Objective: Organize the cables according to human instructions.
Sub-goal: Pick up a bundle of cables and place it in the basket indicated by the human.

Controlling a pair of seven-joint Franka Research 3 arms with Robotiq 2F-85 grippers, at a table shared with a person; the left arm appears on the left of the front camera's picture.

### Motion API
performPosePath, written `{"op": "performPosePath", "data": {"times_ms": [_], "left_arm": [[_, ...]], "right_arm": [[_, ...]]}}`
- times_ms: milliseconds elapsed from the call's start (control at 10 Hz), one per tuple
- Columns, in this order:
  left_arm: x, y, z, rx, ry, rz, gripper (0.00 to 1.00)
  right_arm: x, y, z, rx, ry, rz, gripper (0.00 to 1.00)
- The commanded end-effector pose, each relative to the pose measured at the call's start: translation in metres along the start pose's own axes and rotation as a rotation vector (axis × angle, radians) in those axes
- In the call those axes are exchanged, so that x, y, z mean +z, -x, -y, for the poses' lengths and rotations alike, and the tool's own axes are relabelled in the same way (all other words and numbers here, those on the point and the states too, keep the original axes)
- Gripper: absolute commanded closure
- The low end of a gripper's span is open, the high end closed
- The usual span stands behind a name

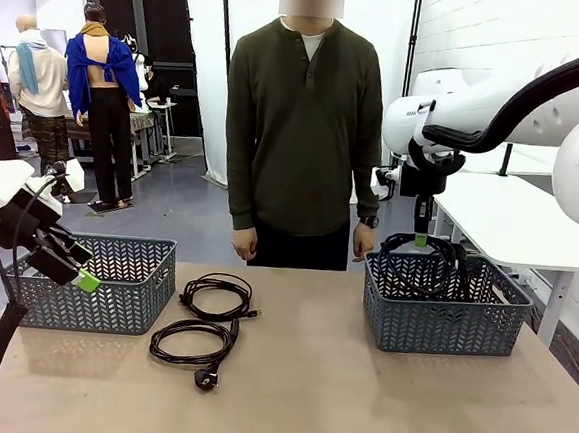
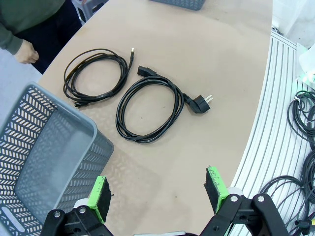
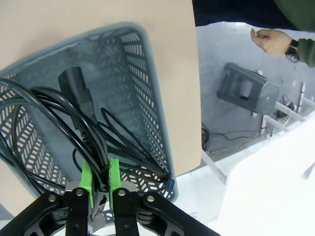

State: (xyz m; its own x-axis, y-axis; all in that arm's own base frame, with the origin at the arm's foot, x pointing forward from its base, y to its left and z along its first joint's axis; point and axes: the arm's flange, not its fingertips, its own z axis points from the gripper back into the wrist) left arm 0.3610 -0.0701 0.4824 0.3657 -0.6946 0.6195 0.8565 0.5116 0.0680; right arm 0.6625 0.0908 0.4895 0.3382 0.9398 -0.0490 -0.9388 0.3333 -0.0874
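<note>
Cable coil [image 3: 59, 110] is hanging from the closed right fingers [image 3: 87, 179], dipping into the basket [image 1: 442, 324]. Sinking it fully inside before releasing is looking wise. Left fingers [image 2: 101, 196] are hanging open.

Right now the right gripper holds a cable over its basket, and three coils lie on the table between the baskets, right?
No: two coils, not three, lie on the table between the baskets; the front view shows it. The right gripper does hold a cable over its basket.
</note>
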Motion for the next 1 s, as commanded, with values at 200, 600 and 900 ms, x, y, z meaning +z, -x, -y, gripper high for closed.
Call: {"op": "performPosePath", "data": {"times_ms": [200, 600, 900], "left_arm": [[0.0, 0.003, -0.004, -0.017, 0.015, 0.013, 0.0], [0.0, 0.003, -0.004, -0.017, 0.015, 0.013, 0.0], [0.0, 0.003, -0.004, -0.017, 0.015, 0.013, 0.0]], "right_arm": [[-0.008, 0.004, 0.022, 0.017, -0.006, 0.002, 1.0], [-0.022, 0.001, 0.027, -0.023, 0.012, -0.008, 1.0], [-0.024, -0.002, 0.024, -0.002, -0.019, -0.029, 0.65]]}}
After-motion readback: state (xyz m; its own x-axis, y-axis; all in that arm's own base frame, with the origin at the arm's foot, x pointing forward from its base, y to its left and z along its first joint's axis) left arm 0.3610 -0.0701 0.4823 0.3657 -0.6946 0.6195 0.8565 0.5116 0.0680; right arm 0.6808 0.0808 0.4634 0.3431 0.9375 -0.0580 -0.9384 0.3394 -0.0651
